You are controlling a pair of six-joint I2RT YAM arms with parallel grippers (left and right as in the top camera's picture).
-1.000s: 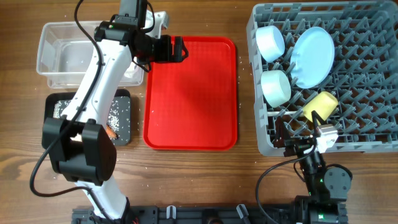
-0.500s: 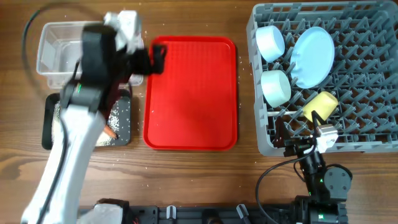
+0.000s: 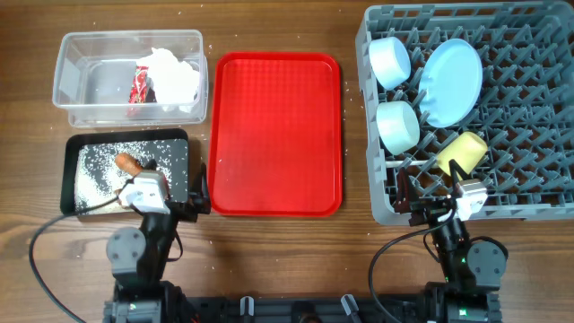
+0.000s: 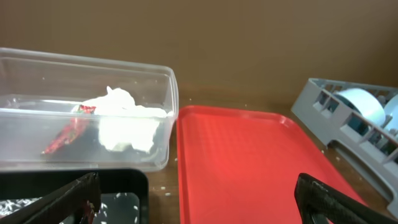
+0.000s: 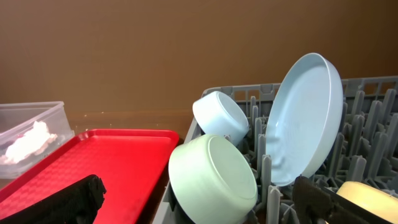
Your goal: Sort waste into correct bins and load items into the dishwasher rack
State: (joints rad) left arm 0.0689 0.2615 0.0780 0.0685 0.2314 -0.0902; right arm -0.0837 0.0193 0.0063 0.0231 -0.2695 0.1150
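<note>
The clear tub (image 3: pixel 81 85) at the back left holds the red snack wrapper (image 3: pixel 140 85) and white tissue (image 3: pixel 175 79); both also show in the left wrist view, the wrapper (image 4: pixel 65 132) beside the tissue (image 4: pixel 127 121). The black tray (image 3: pixel 72 152) holds scattered rice (image 3: pixel 99 170) and an orange carrot piece (image 3: pixel 126 162). The grey rack (image 3: pixel 529 117) holds the pale blue bowl (image 3: pixel 389 61), plate (image 3: pixel 450 82), mint-green bowl (image 3: pixel 398 126) and yellow cup (image 3: pixel 461 152). I cannot make out the spoon. My left gripper (image 3: pixel 199 190) (image 4: pixel 196 205) is open and empty by the tray's right end. My right gripper (image 3: pixel 414 196) (image 5: pixel 199 208) is open and empty at the rack's front edge.
The flat red serving tray (image 3: pixel 274 135) lies in the middle with nothing on it. Loose rice grains lie on the wood round the black tray. Both arms are held well above the table's front edge.
My left arm has pulled back from over the clear tub to the front edge, uncovering the wrapper, tissue and black tray. The right arm has not moved.
</note>
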